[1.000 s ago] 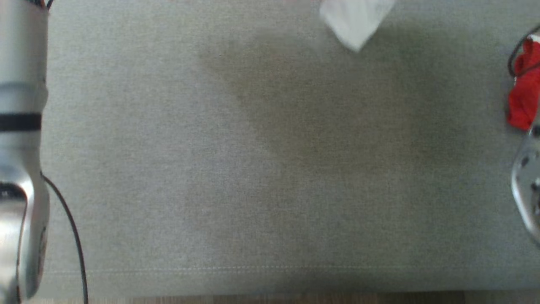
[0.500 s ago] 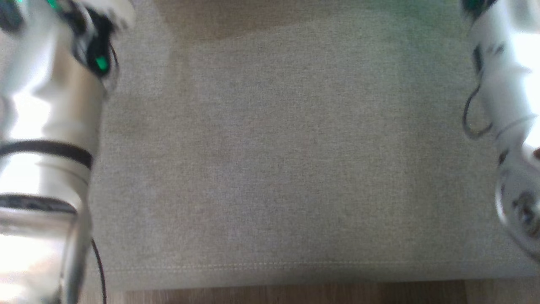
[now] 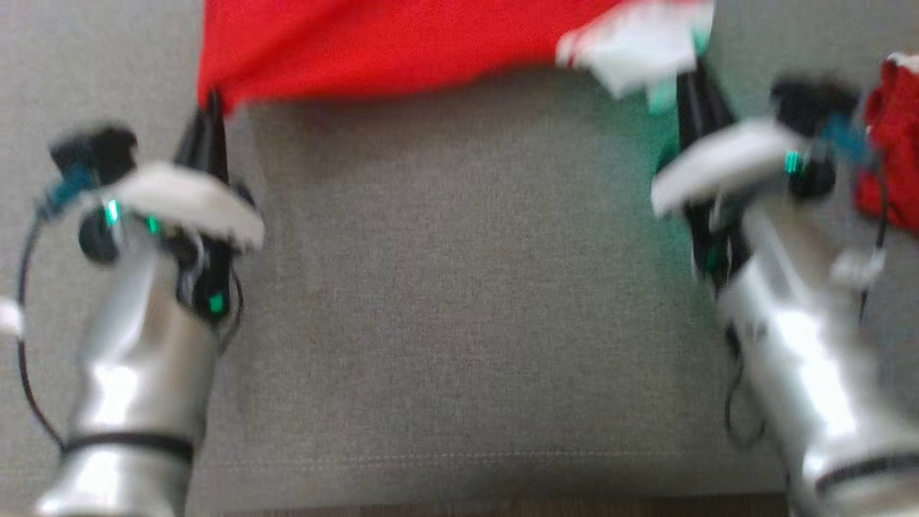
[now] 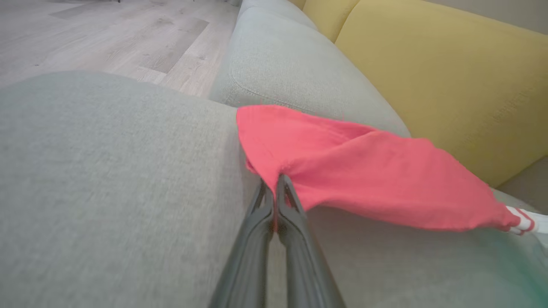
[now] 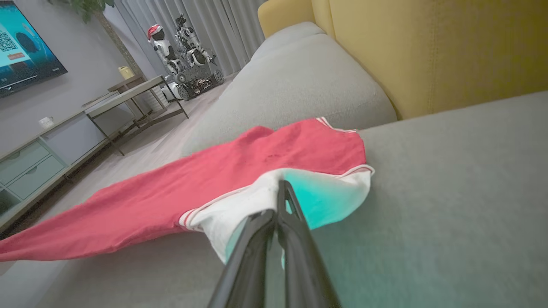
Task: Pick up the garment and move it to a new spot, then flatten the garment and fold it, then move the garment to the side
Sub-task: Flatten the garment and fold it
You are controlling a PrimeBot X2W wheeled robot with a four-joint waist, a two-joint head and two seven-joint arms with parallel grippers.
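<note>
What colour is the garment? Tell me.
The garment is red with a white end; best in right wrist view.

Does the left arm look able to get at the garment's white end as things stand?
Probably not: the left tool is shut on a red corner of the garment, while the right tool holds the white end.

Garment: red fabric with white section edged in red-and-white striped trim. Unfolded, drawn sideways into a long band, lower edge nearly straight. Across 12 o'clock in head view, white section toward 1 o'clock. Pinched at both ends, partly lifted off grey seat cushion, middle sagging slightly. Blurred in head view; teal tint on white section in right wrist view.
</note>
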